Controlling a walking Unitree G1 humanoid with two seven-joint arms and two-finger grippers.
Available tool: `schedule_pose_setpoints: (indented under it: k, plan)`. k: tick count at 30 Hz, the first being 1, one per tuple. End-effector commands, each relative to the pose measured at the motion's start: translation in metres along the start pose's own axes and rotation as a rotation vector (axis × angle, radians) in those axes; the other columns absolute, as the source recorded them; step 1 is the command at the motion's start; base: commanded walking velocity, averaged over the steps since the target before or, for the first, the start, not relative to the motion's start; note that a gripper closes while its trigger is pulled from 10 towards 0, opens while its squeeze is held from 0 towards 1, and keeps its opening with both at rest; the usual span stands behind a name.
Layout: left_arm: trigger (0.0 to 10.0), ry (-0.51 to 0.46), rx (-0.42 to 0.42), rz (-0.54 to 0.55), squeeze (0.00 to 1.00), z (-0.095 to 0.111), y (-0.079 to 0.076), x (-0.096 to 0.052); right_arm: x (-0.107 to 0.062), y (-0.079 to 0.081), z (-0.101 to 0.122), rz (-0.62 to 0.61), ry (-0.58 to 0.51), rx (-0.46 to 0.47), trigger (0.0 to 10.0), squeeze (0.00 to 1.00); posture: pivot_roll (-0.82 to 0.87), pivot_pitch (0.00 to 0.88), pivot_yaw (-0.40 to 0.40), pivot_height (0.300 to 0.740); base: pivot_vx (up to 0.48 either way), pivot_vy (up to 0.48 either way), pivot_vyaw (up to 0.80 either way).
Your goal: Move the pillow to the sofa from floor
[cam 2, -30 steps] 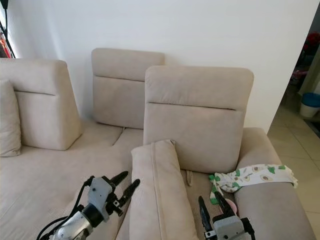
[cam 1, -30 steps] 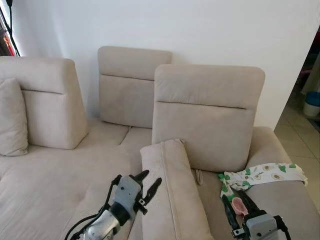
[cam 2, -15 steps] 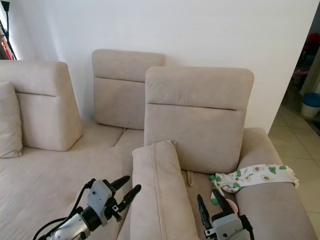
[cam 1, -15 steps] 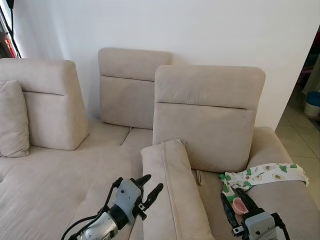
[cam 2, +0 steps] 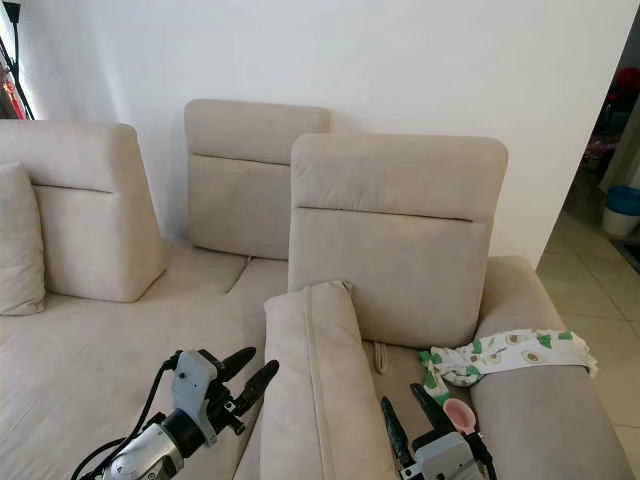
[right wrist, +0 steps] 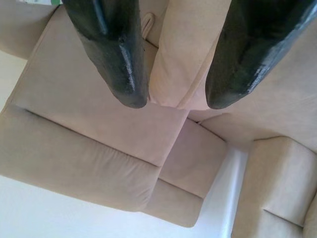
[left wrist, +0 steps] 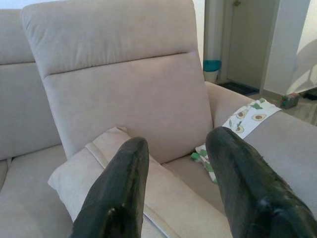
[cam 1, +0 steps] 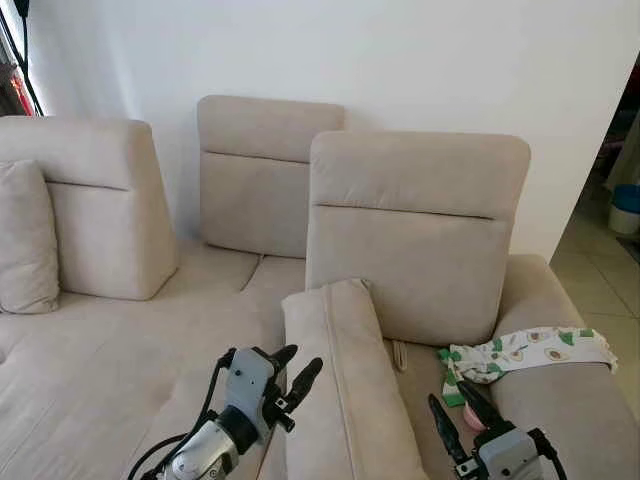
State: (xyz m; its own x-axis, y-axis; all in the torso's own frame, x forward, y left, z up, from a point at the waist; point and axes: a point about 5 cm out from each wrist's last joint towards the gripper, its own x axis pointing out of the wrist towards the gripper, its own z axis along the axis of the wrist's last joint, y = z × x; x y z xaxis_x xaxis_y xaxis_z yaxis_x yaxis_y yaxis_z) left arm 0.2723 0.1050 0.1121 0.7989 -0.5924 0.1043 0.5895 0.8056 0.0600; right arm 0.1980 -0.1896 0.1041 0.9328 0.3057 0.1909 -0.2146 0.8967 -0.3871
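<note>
On sofa [cam 1: 120, 350], pillow [cam 1: 345, 390] lengthwise, far end toward backrest [cam 1: 415, 235].

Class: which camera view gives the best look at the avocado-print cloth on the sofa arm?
The left eye view: the avocado-print cloth lies draped over the sofa arm, seen whole. The right eye view shows it equally. The left wrist view catches it partly, beyond one of the left gripper's fingers. The right wrist view shows a mere corner.
</note>
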Motion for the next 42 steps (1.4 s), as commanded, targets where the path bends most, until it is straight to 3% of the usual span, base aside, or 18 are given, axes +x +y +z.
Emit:
schedule_pose_setpoints:
  k: [1,15,42]
  plan:
    - [10.0,0.006,-0.008,0.006,0.0,-0.0002,0.0,-0.0017,0.0007,0.0007,-0.0007,-0.002,-0.004,-0.004,10.0,0.0,0.1,0.0,0.034,0.74,0.0,0.0,0.0]
    - [10.0,0.016,-0.008,-0.008,0.0,0.0004,-0.002,-0.0011,0.0011,0.0027,-0.0025,-0.015,-0.002,0.014,10.0,0.0,0.1,0.0,0.039,0.74,0.0,0.0,0.0]
    - [10.0,0.014,-0.012,-0.012,0.0,-0.0002,-0.0063,0.0008,0.0034,0.0022,-0.0032,-0.008,-0.007,0.011,10.0,0.0,0.1,0.0,0.025,0.74,-0.258,0.0,0.0]
